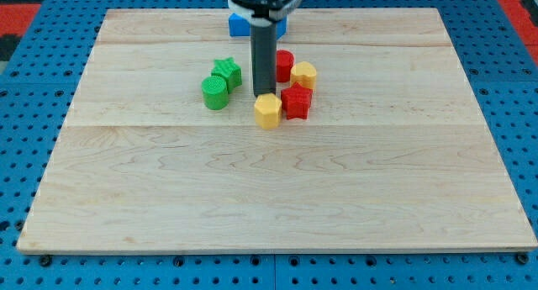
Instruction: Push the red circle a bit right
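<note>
The red circle (285, 65) sits on the wooden board near the view's top centre, partly hidden behind my rod. My tip (264, 94) is just left of and below the red circle, right above the yellow hexagon-like block (267, 110). A red star (297, 101) lies below the red circle. A second yellow block (304, 74) touches the red circle's right side.
A green star (227, 71) and a green cylinder (215, 92) lie to the left of my tip. A blue block (239, 23) sits at the board's top edge, partly hidden behind the arm. The board (277, 197) is ringed by blue pegboard.
</note>
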`<state>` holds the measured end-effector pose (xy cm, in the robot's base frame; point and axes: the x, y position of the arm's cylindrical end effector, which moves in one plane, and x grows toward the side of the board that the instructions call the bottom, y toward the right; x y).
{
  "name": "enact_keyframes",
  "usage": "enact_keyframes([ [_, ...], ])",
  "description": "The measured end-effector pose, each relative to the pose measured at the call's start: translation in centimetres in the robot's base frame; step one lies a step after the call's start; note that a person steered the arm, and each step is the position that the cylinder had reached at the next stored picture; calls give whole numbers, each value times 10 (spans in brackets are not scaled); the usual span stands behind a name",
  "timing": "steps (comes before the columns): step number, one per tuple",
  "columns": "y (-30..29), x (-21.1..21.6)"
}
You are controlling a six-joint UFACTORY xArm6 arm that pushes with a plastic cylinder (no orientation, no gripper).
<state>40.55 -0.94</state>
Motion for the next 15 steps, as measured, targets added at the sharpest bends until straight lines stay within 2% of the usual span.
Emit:
enact_keyframes([
  [1,6,41],
  [2,-31,56],
  [3,-50,92],
  [4,-26,105],
  [7,3,94],
  [8,13,77],
  [9,-10,59],
  [10,-40,12],
  [13,5,-70],
  [15,7,-97],
])
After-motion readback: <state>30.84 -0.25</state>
